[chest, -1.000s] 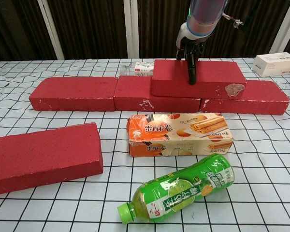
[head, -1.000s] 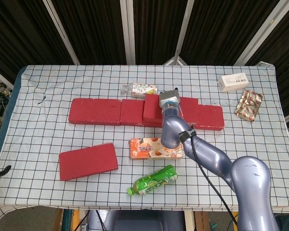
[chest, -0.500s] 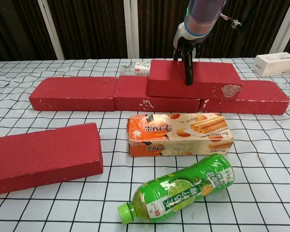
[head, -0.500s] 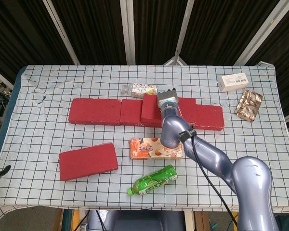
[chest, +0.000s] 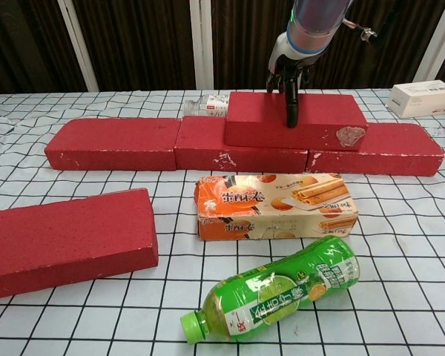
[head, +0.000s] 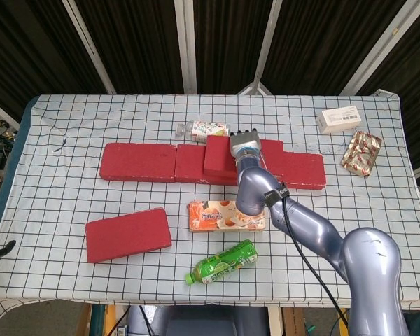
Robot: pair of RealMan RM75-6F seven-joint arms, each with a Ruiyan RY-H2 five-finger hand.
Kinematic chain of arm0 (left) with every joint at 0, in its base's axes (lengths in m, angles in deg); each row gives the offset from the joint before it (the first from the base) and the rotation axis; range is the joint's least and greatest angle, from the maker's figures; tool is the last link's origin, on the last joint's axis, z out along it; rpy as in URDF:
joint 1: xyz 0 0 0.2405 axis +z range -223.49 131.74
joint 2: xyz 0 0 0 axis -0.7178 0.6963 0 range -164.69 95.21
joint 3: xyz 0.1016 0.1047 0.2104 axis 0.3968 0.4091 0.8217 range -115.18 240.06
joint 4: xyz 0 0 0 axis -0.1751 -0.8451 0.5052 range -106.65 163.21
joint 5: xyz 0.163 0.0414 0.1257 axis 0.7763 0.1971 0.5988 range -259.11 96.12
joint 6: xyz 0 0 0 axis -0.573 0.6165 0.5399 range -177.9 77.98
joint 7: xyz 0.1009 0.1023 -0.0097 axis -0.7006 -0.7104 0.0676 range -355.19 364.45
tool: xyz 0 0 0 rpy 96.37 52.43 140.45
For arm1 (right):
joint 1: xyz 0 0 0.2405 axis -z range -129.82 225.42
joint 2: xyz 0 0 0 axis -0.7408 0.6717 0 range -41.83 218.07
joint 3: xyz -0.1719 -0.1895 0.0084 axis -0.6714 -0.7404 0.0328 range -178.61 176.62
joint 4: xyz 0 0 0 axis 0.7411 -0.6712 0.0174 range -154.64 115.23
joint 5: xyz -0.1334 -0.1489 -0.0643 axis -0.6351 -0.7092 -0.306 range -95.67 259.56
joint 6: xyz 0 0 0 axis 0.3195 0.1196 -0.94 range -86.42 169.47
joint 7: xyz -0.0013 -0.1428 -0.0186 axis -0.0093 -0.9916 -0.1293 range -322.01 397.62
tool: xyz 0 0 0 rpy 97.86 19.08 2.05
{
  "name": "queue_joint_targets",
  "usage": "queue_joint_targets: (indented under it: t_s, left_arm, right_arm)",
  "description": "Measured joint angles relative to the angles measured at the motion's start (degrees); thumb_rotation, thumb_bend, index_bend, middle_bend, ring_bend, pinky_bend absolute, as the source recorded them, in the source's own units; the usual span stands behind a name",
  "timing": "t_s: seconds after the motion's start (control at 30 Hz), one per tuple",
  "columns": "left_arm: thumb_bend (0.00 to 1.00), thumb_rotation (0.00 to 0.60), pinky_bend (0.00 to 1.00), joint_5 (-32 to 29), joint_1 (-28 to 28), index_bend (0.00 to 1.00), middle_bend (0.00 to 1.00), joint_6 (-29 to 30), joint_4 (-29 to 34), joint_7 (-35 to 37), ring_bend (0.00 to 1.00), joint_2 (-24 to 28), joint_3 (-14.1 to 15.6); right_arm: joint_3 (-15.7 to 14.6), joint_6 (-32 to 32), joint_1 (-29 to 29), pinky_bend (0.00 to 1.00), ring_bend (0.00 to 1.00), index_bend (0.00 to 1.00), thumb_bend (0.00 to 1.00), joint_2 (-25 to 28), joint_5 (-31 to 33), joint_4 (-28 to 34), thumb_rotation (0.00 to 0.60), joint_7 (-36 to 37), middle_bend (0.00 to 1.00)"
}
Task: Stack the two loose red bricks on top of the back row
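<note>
On the left of the tabletop point(chest: 400, 245), near the front edge, one loose brick point(chest: 63, 241) lies flat and untouched, well apart from the back row point(chest: 115, 142); it has yet to be stacked. Just right of it, a biscuit box point(chest: 276, 205) and a green bottle point(chest: 278, 288) lie in front of the row, likely obstacles to reach around. The other brick point(chest: 297, 120) sits on top of the row, bridging the seam between the middle and right bricks. The right hand point(chest: 289, 78) hangs over it, fingers point(chest: 291, 104) pointing down onto its top face, apparently nudging it square; whether they grip anything, I cannot tell. The left hand is partly in sight at the left edge.
</note>
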Motion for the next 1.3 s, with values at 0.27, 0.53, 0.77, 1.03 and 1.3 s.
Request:
queue_joint_targets:
  t_s: [0.27,0.53,0.77,1.03,1.3]
  left_arm:
    - [0.00,0.600,0.18,0.1,0.0,0.00,0.00,0.1,0.1,0.0,0.00,0.1,0.1]
    - [0.00,0.600,0.18,0.5,0.2,0.00,0.00,0.4,0.2,0.6,0.00,0.3,0.2]
    - [0.00,0.600,0.18,0.6,0.3,0.00,0.00,0.5,-0.2,1.4,0.00,0.4,0.1]
    - [0.00,0.600,0.18,1.7,-0.1,0.00,0.00,0.1,-1.7,3.1,0.00,0.5,0.1]
    - [0.00,0.600,0.18,5.1,-0.3,0.00,0.00,0.6,-3.0,5.7,0.00,0.3,0.7]
  right_arm:
    - [0.8,-1.2,-0.1,0.00,0.00,0.00,0.22,0.9,1.1,1.6,0.600,-1.5,0.00]
    - [2.0,-1.6,0.6,0.00,0.00,0.00,0.22,3.0,0.3,5.5,0.600,0.5,0.00]
    - [3.0,-1.6,2.5,0.00,0.00,0.00,0.22,7.1,-0.8,11.1,0.600,3.0,0.00]
    - [3.9,2.5,10.9,0.00,0.00,0.00,0.22,13.8,-16.6,23.4,0.600,15.1,0.00]
    - [6.0,9.4,36.6,0.00,0.00,0.00,0.22,25.4,-46.3,41.1,0.600,38.9,0.00]
